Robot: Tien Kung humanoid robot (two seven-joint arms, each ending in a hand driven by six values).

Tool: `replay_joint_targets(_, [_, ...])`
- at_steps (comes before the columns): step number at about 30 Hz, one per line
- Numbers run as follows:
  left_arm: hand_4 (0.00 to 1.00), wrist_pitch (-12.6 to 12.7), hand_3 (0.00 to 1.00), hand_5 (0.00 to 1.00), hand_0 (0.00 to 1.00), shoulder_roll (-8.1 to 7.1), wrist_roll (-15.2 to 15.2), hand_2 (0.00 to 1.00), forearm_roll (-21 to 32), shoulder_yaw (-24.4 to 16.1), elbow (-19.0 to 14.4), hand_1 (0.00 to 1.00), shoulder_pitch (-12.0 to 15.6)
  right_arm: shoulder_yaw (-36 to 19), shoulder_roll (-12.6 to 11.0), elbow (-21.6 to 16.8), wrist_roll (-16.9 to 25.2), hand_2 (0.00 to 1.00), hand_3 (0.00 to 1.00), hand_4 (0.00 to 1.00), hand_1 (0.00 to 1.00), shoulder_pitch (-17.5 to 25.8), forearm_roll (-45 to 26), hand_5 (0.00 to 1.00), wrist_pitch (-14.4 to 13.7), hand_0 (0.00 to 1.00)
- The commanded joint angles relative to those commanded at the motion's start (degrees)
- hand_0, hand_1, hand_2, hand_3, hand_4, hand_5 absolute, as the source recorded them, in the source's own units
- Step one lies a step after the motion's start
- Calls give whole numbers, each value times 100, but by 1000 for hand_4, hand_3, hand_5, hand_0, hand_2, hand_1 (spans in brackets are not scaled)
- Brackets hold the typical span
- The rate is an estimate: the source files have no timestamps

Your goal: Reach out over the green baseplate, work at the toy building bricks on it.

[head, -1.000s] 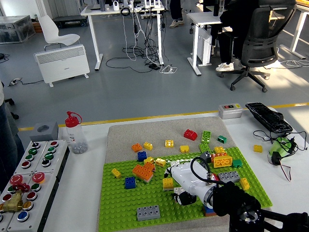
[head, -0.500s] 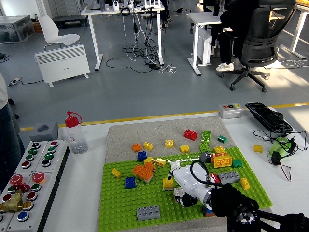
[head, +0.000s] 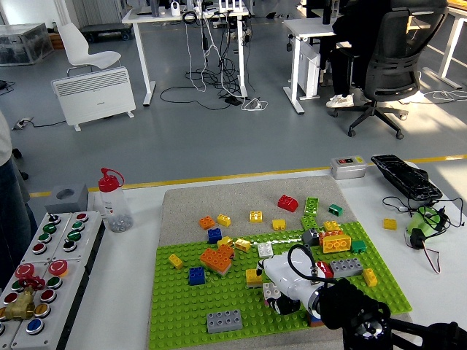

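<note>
Risk lies with the white-shelled right hand [head: 283, 286], fingers hidden so their state is unclear, low over the green studded baseplate [head: 182, 306], possibly knocking the yellow brick [head: 253, 276] loose.

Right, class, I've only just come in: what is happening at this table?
The robot's right hand reaches in from the lower right over the green studded baseplate, low among the toy bricks beside a yellow brick. Whether it grips anything cannot be seen. Other bricks lie scattered, including a grey long brick near the front edge. The left arm is out of view.
</note>
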State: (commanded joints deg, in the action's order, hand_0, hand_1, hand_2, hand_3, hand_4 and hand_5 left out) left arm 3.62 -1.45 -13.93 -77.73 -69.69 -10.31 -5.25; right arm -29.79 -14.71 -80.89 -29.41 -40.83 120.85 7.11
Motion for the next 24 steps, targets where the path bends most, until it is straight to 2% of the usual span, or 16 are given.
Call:
replay_joint_targets(17, [355, -3, 617, 998, 684, 3, -5, 685, -17, 0, 0, 697, 0, -14, 21, 194, 36, 667, 706, 730, 358, 2, -18, 168, -51, 164])
replay_joint_targets(24, [354, -4, 617, 998, 684, 5, -5, 685, -21, 0, 0, 697, 3, -5, 25, 241, 83, 642, 674, 720, 350, 3, -69, 166, -80, 158])
